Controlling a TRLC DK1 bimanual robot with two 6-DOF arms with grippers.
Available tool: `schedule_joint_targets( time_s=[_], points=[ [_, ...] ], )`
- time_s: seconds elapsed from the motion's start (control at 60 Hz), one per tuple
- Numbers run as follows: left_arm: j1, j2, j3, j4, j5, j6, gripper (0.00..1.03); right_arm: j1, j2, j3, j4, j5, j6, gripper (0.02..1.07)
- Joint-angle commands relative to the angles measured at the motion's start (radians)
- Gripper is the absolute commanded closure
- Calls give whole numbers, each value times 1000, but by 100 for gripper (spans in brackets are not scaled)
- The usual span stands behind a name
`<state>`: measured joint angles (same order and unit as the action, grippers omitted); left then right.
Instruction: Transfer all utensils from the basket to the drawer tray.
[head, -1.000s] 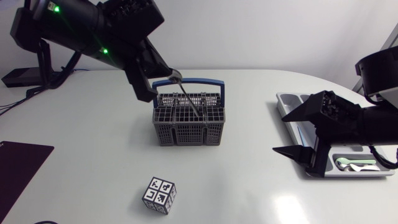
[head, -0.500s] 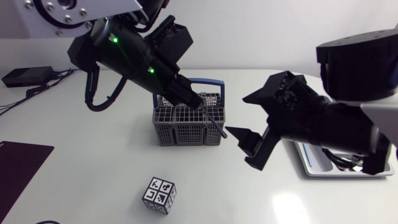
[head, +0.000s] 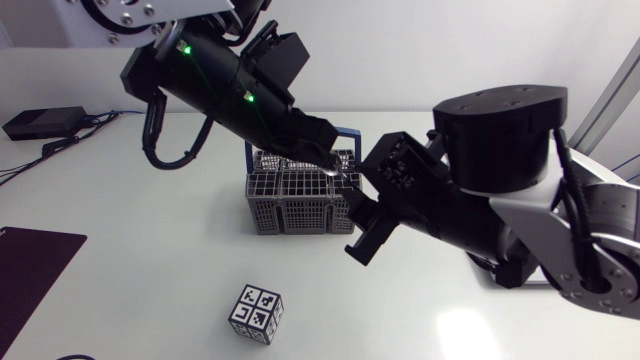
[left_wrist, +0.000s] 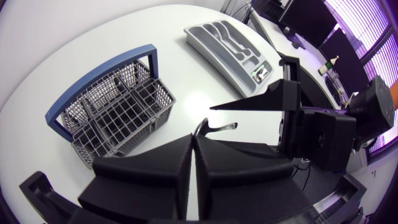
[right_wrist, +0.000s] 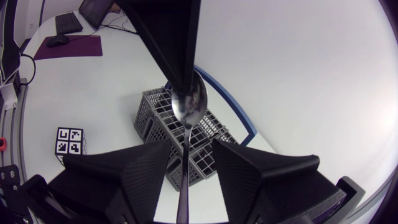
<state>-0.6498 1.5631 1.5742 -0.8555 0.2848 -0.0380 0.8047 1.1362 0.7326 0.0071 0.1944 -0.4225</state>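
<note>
The step in hand looked like a handover of a spoon (right_wrist: 189, 102) from one arm to the other, in the air above the basket (head: 300, 205). The left end effector (left_wrist: 194, 140) was closed, its two fingers almost together, and it gripped the spoon at the bowl end. In the right wrist view the handle ran down from there into the gap of the right end effector (right_wrist: 189, 149). The fingers of the right one stood apart on both sides of the handle, and I could see no contact, so it held nothing.

The basket stood on the table (head: 120, 290), just under both end effectors. In the left wrist view its compartments seemed empty, but some corners were hidden. The drawer tray (left_wrist: 230, 46) lay on the table well apart from the basket, on the right arm's side. A marker cube (head: 257, 314) sat near the basket.

In my judgement, the next move called for the right end effector to close on the handle. Only after that should the left one open, or else the spoon could fall. Then the right arm would need to carry the spoon to the drawer tray and lay it in a compartment.
</note>
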Motion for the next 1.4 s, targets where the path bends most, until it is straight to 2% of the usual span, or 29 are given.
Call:
schedule_joint_targets(
  time_s=[0.0,0.033,0.15,0.233,0.333,0.533,0.683,0.767,0.883,1.133,1.283,1.383],
  points=[
    [7,35,33,-16,27,-33,100,16,36,-15,24,23,4,72],
    [7,38,38,-19,28,-33,100,17,43,-12,25,25,2,72],
    [9,46,43,-25,31,-34,100,17,56,-9,40,37,-5,83],
    [10,48,44,-25,31,-33,100,17,59,-10,51,42,-12,97],
    [12,46,47,-25,31,-33,98,16,60,-12,50,42,-16,100],
    [22,41,66,-36,33,-34,76,13,57,-19,42,22,-22,102],
    [24,35,99,-51,53,-28,45,11,57,-27,13,-10,-25,102],
    [24,23,110,-50,53,-26,31,8,50,-30,-12,-41,-27,102],
    [55,-3,125,-48,44,-13,20,-52,7,-41,-78,-144,-41,102],
    [113,-60,89,-48,1,41,6,-297,-118,-75,-259,-409,-144,102],
    [134,-100,35,-37,-16,70,5,-506,-187,-88,-397,-564,-303,102],
    [148,-138,-17,-1,-45,82,5,-699,-207,-87,-506,-687,-464,102]
  ],
)
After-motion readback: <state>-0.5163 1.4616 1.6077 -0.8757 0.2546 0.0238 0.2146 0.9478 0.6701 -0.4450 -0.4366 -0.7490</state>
